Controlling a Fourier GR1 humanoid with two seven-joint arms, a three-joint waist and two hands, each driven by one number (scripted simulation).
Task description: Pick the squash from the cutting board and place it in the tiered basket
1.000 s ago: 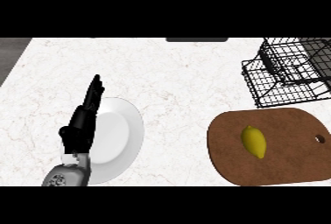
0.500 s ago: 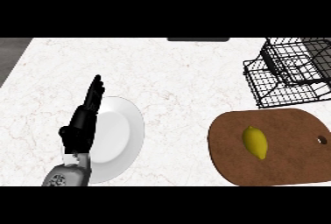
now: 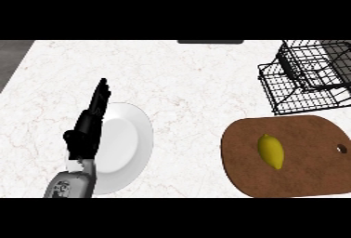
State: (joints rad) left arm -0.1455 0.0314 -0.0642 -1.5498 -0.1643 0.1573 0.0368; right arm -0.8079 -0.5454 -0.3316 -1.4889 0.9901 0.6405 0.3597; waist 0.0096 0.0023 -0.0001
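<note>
Lying on the brown cutting board (image 3: 302, 179) at the near right, the squash (image 3: 270, 151) is a small, smooth, yellow oval with tapered ends, its long axis running near to far. A small hole pierces the board by its right edge. At the near left, the left hand (image 3: 87, 128) is open, fingers straight and pointing far, over the left part of a white plate (image 3: 130, 144), holding nothing. At the far right of the white marbled counter (image 3: 185, 79), just beyond the board's far edge, stands the black wire tiered basket (image 3: 302, 93).
</note>
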